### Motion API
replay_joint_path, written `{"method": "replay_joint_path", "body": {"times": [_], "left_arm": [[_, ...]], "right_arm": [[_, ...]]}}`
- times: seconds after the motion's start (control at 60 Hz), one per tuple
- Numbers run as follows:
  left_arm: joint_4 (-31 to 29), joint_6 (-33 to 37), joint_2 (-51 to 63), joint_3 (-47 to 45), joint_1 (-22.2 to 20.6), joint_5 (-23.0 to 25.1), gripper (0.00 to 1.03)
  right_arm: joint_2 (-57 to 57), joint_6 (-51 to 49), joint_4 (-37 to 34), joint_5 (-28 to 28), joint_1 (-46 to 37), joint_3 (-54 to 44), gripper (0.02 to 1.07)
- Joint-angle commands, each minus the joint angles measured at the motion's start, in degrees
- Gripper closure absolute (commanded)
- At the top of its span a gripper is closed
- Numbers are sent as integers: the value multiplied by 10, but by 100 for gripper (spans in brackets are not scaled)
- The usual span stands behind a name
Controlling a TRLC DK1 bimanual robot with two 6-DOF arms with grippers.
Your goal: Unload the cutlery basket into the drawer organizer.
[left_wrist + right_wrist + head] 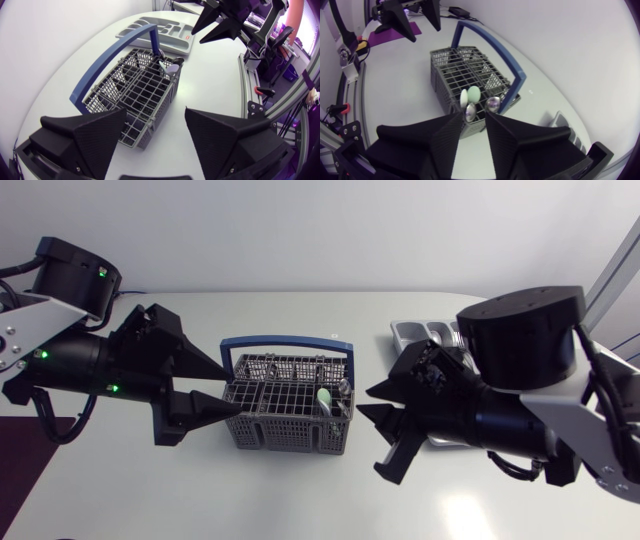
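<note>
Step in hand: approach for a pick-up. The basket [290,408] stands mid-bench [300,500] between both hands, with the organizer [425,332] behind the right hand [363,402].

- Left hand [233,391]: fingers wide apart, empty.
- Right hand: fingers narrowly apart, empty.

Next move, as judged: align the right hand over one spoon [493,103].

Count: one basket, one organizer, two metal spoons. The number of pale green pieces [470,95] is unclear.

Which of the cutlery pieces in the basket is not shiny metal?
The pale green piece in the basket; the two spoons beside it are shiny metal.
</note>
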Motion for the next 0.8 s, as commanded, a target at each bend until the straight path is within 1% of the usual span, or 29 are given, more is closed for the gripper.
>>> {"method": "replay_joint_path", "body": {"times": [0.0, 0.033, 0.183, 0.317, 0.45, 0.617, 0.783], "left_arm": [[3, 11, -8, -25, 1, -2, 23], [8, 11, -6, -30, 2, -7, 23], [14, 14, -4, -36, 2, -12, 23], [15, 13, -3, -33, 2, -12, 23], [18, 14, -1, -34, 2, -12, 23], [29, 15, 9, -38, 3, -15, 23], [33, 14, 14, -36, 5, -16, 23]], "right_arm": [[18, 20, -8, -39, 1, -22, 98], [29, 18, -9, -61, -3, -23, 99], [79, 4, 9, -96, -5, -31, 100], [136, -13, 32, -98, -6, -26, 100], [175, -28, 76, -98, -22, -26, 100], [203, -39, 110, -89, -30, -21, 100], [221, -54, 126, -76, -38, -9, 100]]}}
